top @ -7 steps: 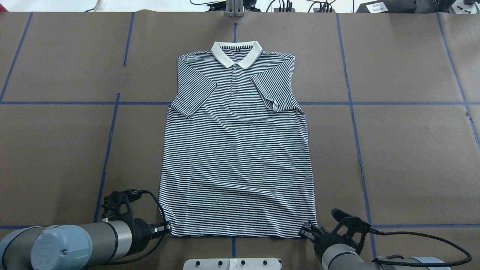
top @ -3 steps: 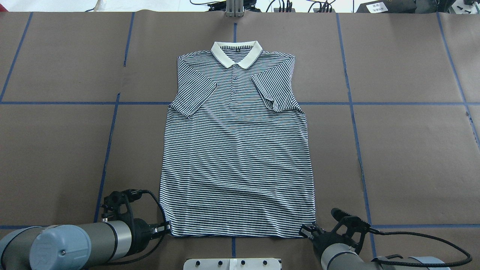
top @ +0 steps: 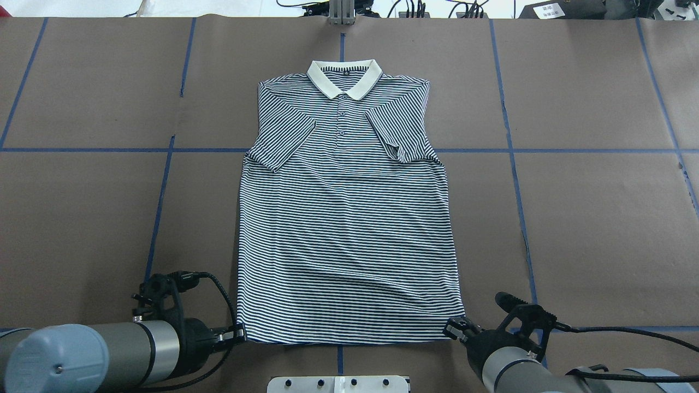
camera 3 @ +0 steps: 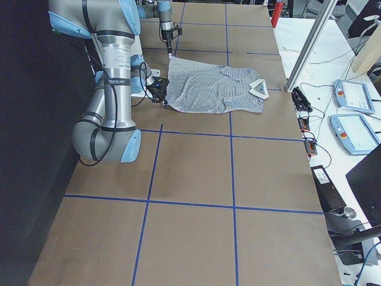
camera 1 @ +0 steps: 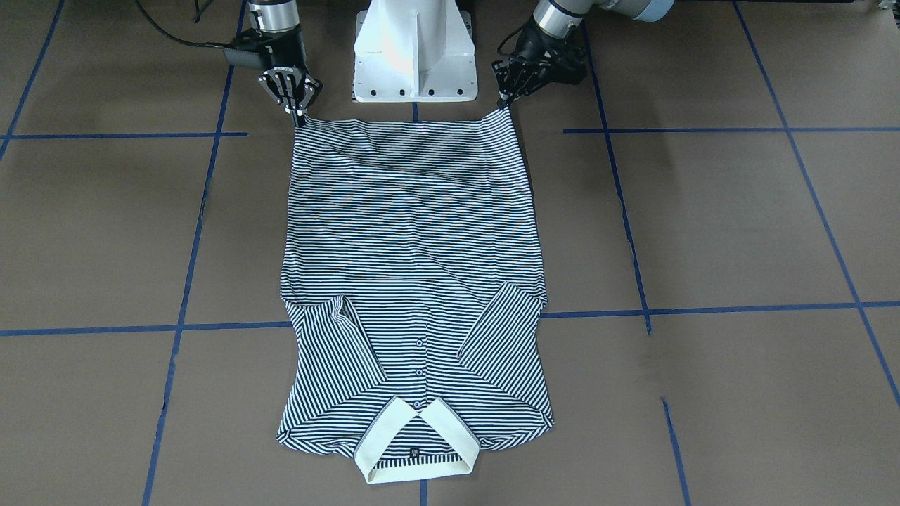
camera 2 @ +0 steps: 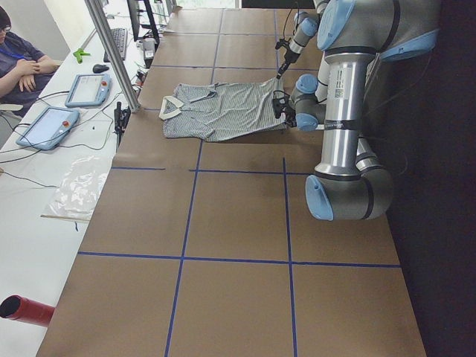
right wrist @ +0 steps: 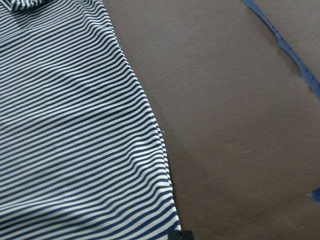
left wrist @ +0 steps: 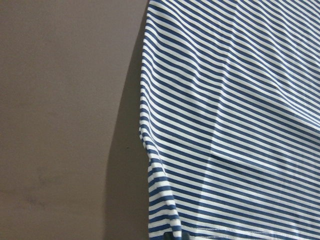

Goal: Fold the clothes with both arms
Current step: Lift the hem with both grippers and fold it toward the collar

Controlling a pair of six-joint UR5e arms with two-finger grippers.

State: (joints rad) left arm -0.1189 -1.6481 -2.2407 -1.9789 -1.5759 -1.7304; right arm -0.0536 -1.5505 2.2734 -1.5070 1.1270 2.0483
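The polo shirt point(top: 344, 218) lies front-up on the tabletop point(top: 573, 218), hem nearest the white base point(camera 1: 415, 49), collar point(top: 344, 76) farthest from it. Flanking that base, the left tool point(top: 238, 334) and the right tool point(top: 454, 329) are each clamped on a hem corner.
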